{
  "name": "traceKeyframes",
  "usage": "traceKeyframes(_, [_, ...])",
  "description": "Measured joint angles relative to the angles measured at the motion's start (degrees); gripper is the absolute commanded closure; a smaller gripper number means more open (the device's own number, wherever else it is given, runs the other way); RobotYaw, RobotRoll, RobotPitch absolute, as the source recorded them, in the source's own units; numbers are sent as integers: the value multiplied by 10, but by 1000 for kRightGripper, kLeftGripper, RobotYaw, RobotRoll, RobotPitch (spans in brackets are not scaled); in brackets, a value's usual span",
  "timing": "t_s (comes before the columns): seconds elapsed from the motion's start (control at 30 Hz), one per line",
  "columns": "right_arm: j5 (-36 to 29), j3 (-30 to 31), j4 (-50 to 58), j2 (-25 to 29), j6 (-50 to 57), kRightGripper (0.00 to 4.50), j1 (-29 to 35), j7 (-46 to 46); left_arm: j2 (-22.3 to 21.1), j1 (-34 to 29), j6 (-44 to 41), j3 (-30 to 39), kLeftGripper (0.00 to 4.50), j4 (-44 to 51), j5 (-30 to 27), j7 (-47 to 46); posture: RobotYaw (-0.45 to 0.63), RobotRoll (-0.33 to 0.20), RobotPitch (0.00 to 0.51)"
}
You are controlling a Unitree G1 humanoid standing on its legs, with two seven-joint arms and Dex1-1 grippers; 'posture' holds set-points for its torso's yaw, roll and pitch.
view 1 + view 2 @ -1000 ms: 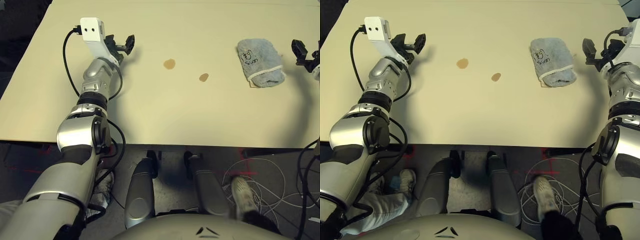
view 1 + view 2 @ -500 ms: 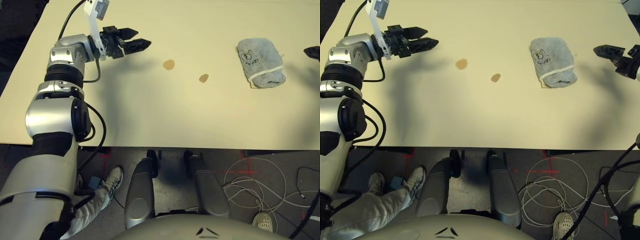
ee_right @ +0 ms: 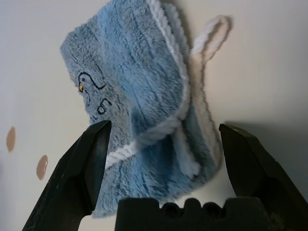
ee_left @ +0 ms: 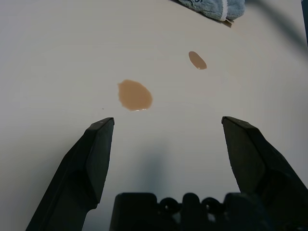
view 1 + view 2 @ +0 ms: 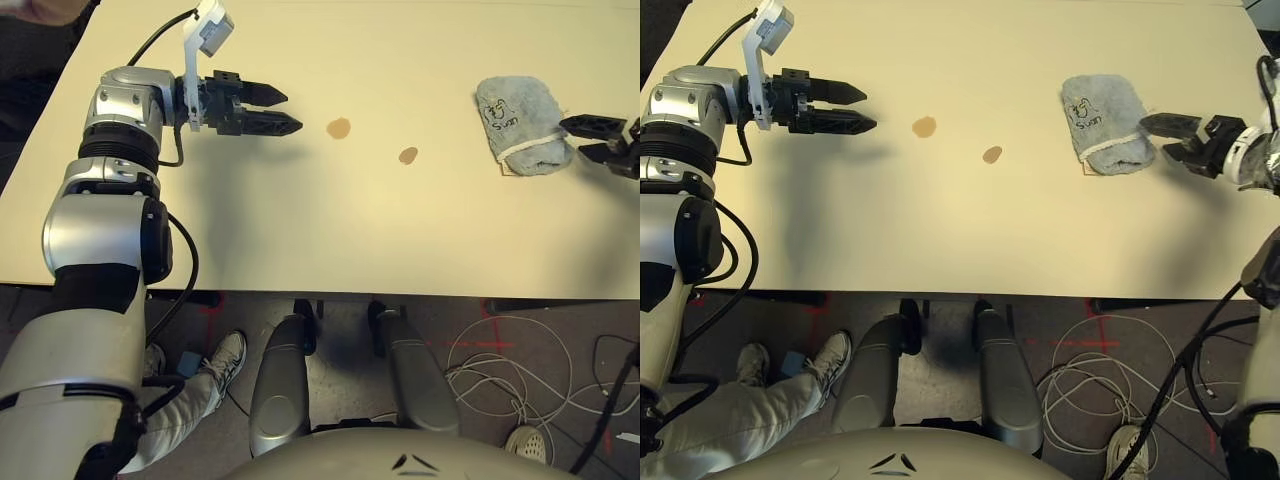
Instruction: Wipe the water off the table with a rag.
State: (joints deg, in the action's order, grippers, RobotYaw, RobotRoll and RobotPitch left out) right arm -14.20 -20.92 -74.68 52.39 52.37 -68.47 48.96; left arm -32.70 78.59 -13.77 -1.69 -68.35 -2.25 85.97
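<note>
The water shows as two small tan-brown spots, one larger [image 5: 339,128] and one smaller [image 5: 407,155], mid-table on the pale beige table [image 5: 350,230]. The folded grey-blue rag [image 5: 520,125], with a white hem and a dark drawing, lies to their right. My left gripper [image 5: 290,110] hovers open just left of the larger spot [image 4: 135,95], pointing at it with nothing between its fingers. Open as well, my right gripper [image 5: 1155,135] sits at the rag's right end, its fingers above the rag's edge without closing on it.
Below the table's near edge [image 5: 330,292] lie loose white cables [image 5: 510,370] on the floor at the right. A person's leg and shoe [image 5: 215,365] are on the floor at the left.
My left gripper has swung round to point right at the spots and risen slightly. My right gripper has moved left from the table's right edge up to the rag.
</note>
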Motion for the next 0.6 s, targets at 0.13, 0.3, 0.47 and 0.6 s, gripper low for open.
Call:
traceKeyframes(0.13, [-8,-7,2,-10,2,16,0,-6,1,0,2,0,0,0,1,0,29,0,340])
traceKeyframes(0.3, [-14,-10,4,-37,17,16,-16,-7,5,0,6,0,0,0,2,0,18,0,347])
traceKeyframes(0.47, [-14,1,7,-67,26,16,-36,2,13,0,10,0,0,-1,3,0,14,0,351])
traceKeyframes(0.6, [-10,5,11,-81,14,16,-42,0,17,0,10,0,0,-1,3,-1,17,0,353])
